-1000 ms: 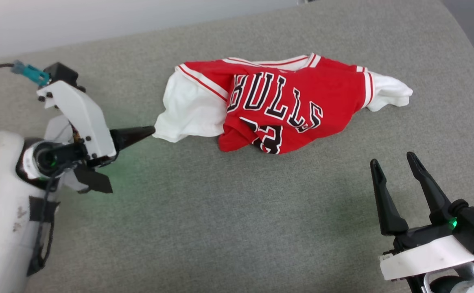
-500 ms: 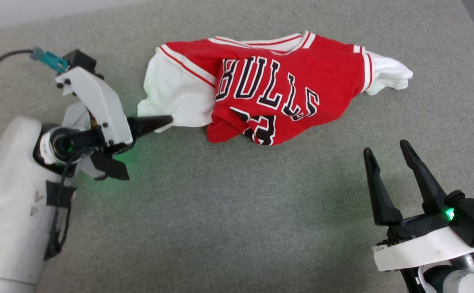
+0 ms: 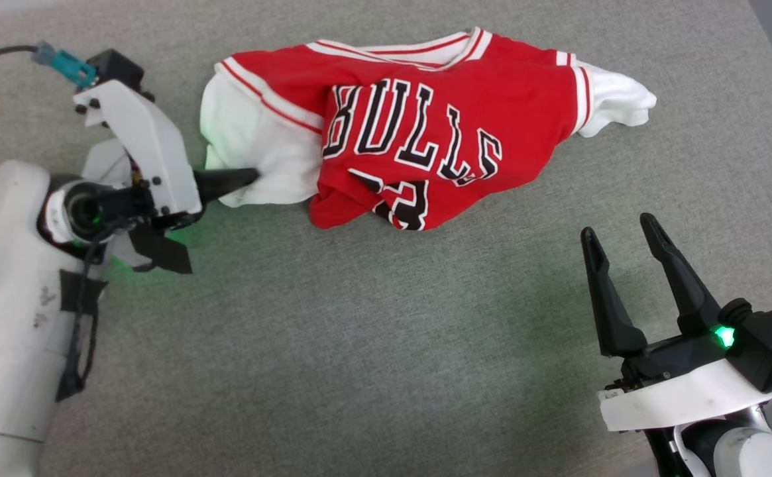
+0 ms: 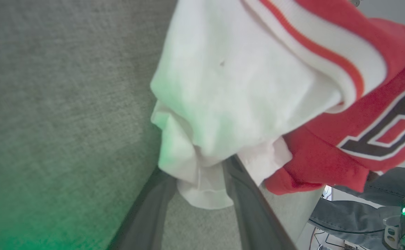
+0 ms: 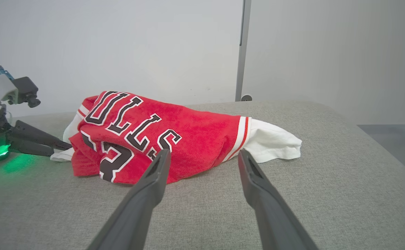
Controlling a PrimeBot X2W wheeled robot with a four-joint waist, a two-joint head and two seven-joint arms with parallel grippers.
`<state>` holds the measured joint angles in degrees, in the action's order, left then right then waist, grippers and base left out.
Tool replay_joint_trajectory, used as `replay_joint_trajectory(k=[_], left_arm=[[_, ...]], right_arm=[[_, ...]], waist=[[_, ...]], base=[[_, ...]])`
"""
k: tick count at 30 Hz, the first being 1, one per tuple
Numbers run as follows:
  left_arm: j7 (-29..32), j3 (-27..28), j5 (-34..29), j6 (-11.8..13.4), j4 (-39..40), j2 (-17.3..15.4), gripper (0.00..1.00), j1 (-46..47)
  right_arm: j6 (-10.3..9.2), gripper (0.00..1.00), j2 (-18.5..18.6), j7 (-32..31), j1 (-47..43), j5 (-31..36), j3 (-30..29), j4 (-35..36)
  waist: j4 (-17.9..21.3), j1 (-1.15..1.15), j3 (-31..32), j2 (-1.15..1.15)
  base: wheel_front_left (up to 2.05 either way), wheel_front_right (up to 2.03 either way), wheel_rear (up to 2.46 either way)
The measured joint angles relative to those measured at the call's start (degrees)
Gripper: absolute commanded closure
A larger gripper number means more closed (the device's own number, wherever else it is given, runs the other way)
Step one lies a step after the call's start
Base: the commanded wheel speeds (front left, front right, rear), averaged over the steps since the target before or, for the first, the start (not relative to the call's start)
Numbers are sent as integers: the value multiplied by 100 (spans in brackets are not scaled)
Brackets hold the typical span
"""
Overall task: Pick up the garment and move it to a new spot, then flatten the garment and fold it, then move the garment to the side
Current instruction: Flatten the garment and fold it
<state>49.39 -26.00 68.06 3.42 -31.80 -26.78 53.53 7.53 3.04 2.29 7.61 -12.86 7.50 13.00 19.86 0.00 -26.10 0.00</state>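
The left gripper (image 3: 250, 176) has its fingers (image 4: 251, 208) partly open, one on each side of the bunched hem of the garment's white sleeve (image 4: 223, 86). In the left wrist view there is a clear gap between them with cloth in it, so they straddle the fabric and do not appear to be clamped on it. The right gripper (image 3: 617, 225) is spread wide and holds nothing. Its fingers (image 5: 146, 198) point at the jersey from well apart.

The garment (image 3: 425, 112), a red BULLS jersey, lies crumpled on the grey fabric-covered worktop (image 3: 359, 344). It is close to the far edge, with the lettering up and the lower hem tucked under itself. Its other white sleeve (image 3: 614, 103) trails towards the right edge.

As I judge it, the task is at its very start. The first pick is being set up and nothing is finished. The jersey rests on the worktop, unlifted, unflattened and unfolded. Closing on the sleeve, lifting, moving it to a new spot, spreading, folding and moving it aside all remain.

The left forearm comes in from the near left corner. Its wrist is rolled so the fingers show as one dark point in the head view, running low along the worktop towards the right edge. The right arm sits by the near right corner with its fingers aimed at the far edge.
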Motion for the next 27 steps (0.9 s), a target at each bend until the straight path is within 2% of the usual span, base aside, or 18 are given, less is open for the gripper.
replay_joint_trajectory(k=[1, 8, 12, 15, 20, 27], left_arm=[[26, -12, -7, -36, -23, -32, 100, 13], [-22, -46, -51, -132, -130, -38, 100, 34], [-76, -71, -69, -225, -176, -21, 100, 53], [-98, -94, -79, -307, -201, -20, 100, 73], [-91, -164, -115, -397, -237, 64, 100, 171], [-108, -263, -154, -517, -289, 259, 100, 305]], right_arm=[[0, 0, 1, 2, 0, -8, -7, -1], [0, 0, 1, -5, 3, -15, -53, -24], [0, 0, 0, -283, 175, -77, -37, -141], [0, 0, 65, -867, 601, -97, -75, -364], [0, 0, 584, -1944, 1643, -355, -394, -862], [0, 0, 987, -3532, 2650, -698, -948, -1790]], waist=[[17, 0, -11, 0], [34, 0, -26, 0], [-8, 0, 4, 0], [-37, 0, 19, 0], [-138, 0, -7, 0], [-356, 0, -62, 0]], base=[[0, 0, 0], [0, 0, 0], [0, 0, 0], [0, 0, 0], [0, 0, 0], [0, 0, 0]])
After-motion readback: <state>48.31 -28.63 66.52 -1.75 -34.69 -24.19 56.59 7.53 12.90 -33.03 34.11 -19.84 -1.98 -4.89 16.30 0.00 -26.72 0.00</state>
